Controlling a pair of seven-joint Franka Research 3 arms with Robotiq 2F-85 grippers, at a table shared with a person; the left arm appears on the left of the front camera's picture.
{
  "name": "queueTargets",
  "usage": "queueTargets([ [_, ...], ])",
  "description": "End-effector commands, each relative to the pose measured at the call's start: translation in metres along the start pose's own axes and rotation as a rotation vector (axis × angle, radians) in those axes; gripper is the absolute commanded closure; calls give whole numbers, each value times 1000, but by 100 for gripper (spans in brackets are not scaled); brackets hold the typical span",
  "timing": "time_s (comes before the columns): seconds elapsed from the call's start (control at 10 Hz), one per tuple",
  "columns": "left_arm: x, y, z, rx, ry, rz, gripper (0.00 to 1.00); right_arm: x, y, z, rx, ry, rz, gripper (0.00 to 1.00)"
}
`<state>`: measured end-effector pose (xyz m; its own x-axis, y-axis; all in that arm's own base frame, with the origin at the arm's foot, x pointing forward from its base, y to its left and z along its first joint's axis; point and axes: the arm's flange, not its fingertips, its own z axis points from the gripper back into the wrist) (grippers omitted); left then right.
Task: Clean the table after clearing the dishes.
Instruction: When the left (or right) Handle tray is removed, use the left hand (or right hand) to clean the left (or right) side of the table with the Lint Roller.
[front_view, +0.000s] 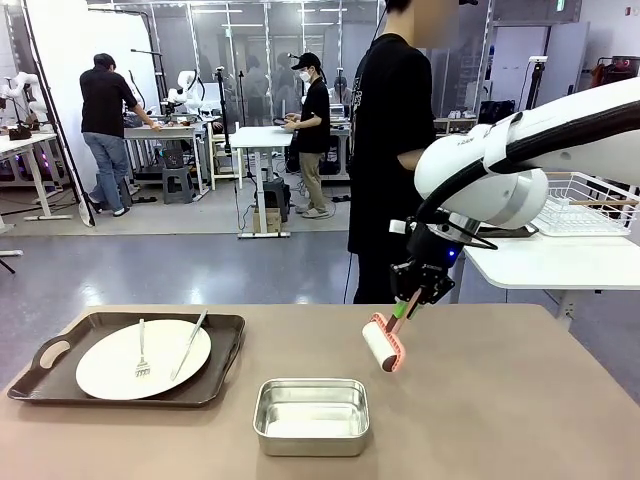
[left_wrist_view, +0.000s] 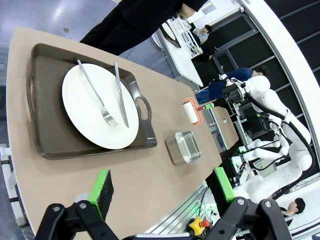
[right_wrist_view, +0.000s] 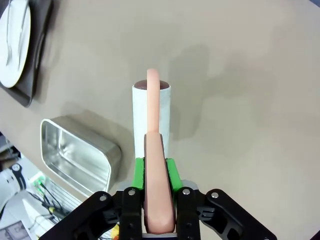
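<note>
Progress: clearing is not finished, by the look of it. One dark tray (front_view: 232, 340) still sits on the counter (front_view: 500, 400) at about 8 o'clock in the front view, so that tray remains to go, and probably most of the rolling

- Right gripper (front_view: 408, 305): fingers pinching the pink handle of a white lint roller (front_view: 382, 343), which hangs low over the counter near centre, at 1 o'clock from the steel pan (front_view: 310, 430). Can't tell if it touches the top
- Left gripper (left_wrist_view: 163, 187): fingers spread wide, holding nothing, hovering above the near edge

Containers:
- Tray: holds one white plate (front_view: 105, 370), with a fork (front_view: 141, 355) and knife (front_view: 190, 345) lying across it, no food visible
- Steel pan at 6 o'clock, near edge: empty

A person stands at 12 o'clock, beyond the far edge
</note>
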<state>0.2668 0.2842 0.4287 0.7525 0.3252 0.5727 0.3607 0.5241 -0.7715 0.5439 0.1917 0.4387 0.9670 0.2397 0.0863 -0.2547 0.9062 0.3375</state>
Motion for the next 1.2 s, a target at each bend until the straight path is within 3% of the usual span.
queueTargets([
  [0.0, -1, -1, 2, -11, -8, 1, 0, -6, -10, 2, 21, -52, -107, 79],
  [0.7, -1, -1, 2, -11, -8, 1, 0, 1, -16, 3, 11, -24, -72, 79],
  [1.1, -1, -1, 2, -11, -8, 1, 0, -7, -40, -17, 116, 23, -197, 79],
])
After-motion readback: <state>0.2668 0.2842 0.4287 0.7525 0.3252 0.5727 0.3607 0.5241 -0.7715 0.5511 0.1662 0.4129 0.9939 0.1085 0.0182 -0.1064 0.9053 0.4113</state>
